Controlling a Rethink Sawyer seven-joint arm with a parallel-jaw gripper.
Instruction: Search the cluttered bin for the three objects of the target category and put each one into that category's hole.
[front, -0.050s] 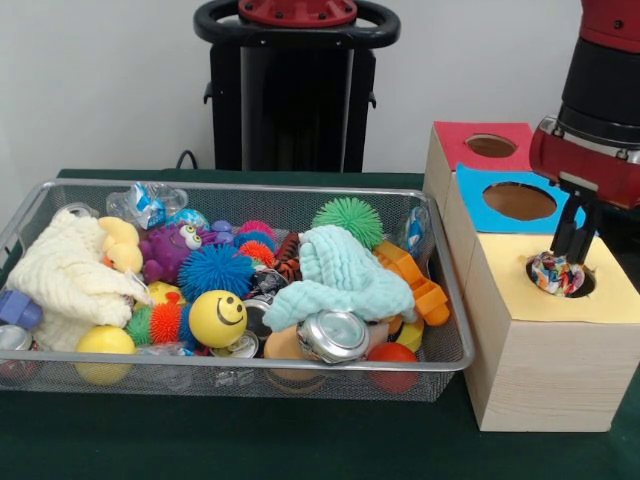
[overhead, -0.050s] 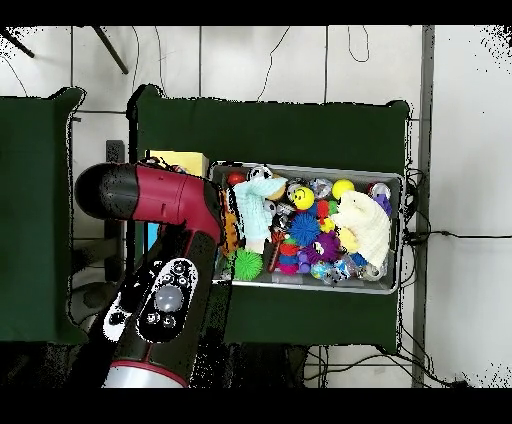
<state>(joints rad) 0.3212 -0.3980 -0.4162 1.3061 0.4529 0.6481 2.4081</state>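
The gripper (front, -0.050s: 570, 262) is hanging over the hole (front, -0.050s: 561, 276) in the yellow top (front, -0.050s: 545, 275) of the wooden box (front, -0.050s: 540, 350), which is sitting at the right end of the green table (front, -0.050s: 300, 445). Its dark fingers (front, -0.050s: 562, 240) are closing on a crumpled multicoloured wrapper (front, -0.050s: 556, 274), which is sitting right in the mouth of that hole, partly above the rim. Behind the yellow top, a blue top (front, -0.050s: 515, 200) and a red top (front, -0.050s: 485, 145) are each showing their own round hole.

The wire basket (front, -0.050s: 452, 330) is standing just left of the box, crowded with things. A pale green cloth (front, -0.050s: 340, 275) is lying heaped near the middle, with a crushed silver can (front, -0.050s: 333, 336) resting against the front wall just below it. A yellow smiley ball (front, -0.050s: 217, 318) is sitting near the front, left of the can, and a spiky blue ball (front, -0.050s: 215, 268) is lying just behind it. A cream cloth (front, -0.050s: 70, 275) is filling the left end, with a plain yellow ball (front, -0.050s: 104, 345) in the front left corner. A spiky green ball (front, -0.050s: 347, 218) is resting against the back wall, and an orange plastic piece (front, -0.050s: 415, 285) is lying toward the right end.

From overhead, the red arm (overhead, -0.050s: 160, 200) is covering the box, and the basket (overhead, -0.050s: 305, 287) is showing beside it.
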